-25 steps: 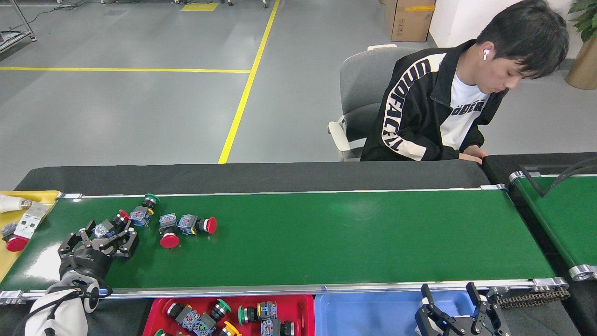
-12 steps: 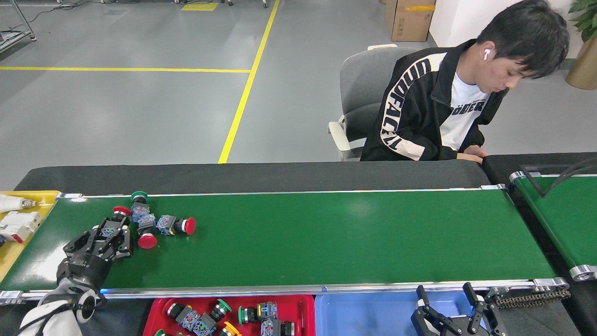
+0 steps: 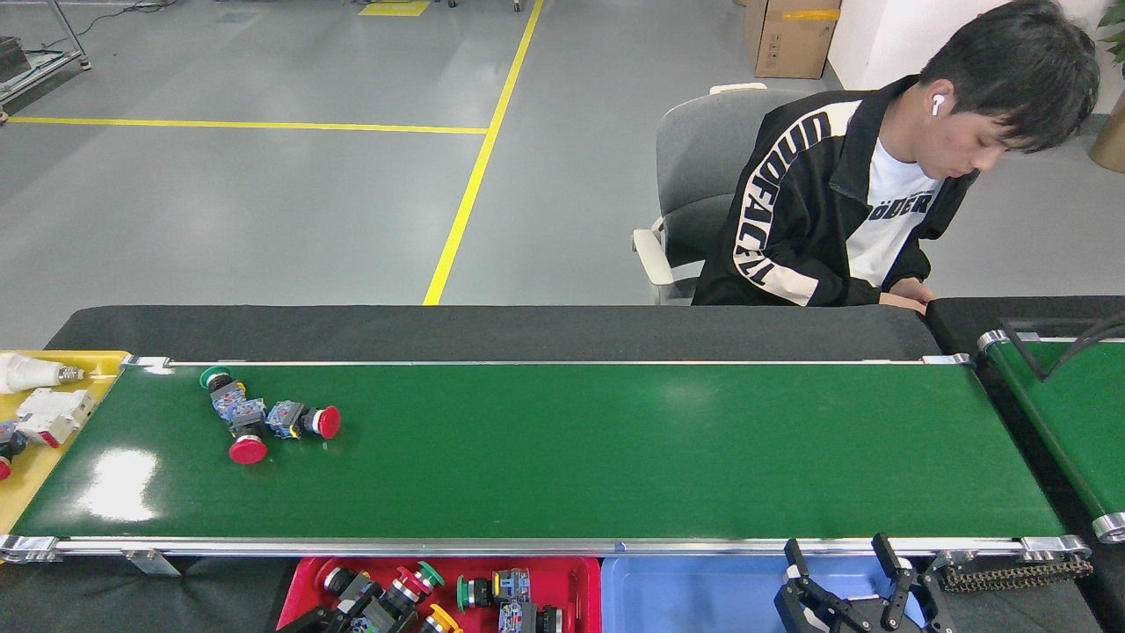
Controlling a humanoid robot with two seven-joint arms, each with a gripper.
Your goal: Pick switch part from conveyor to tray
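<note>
Right gripper [image 3: 848, 576]: 5 o'clock, fingers spread, empty, over blue tray [image 3: 685, 589].
Left gripper: partly in view, over red tray.
Red tray [image 3: 576, 571]: 6 o'clock, holds switch parts.
Switch parts [image 3: 264, 415]: 9 o'clock on conveyor [image 3: 615, 448]; likely light, rigid plastic; grasp the blocky body, not the rounded cap.

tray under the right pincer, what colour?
Blue tray, seen best in the head view.

Dark-green conveyor [image 3: 571, 457], red tray [image 3: 571, 580], blue tray [image 3: 685, 589], yellow floor line [image 3: 479, 167]

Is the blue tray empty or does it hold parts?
Empty as far as visible: the blue tray shows bare floor; the right gripper hides part of it.
</note>
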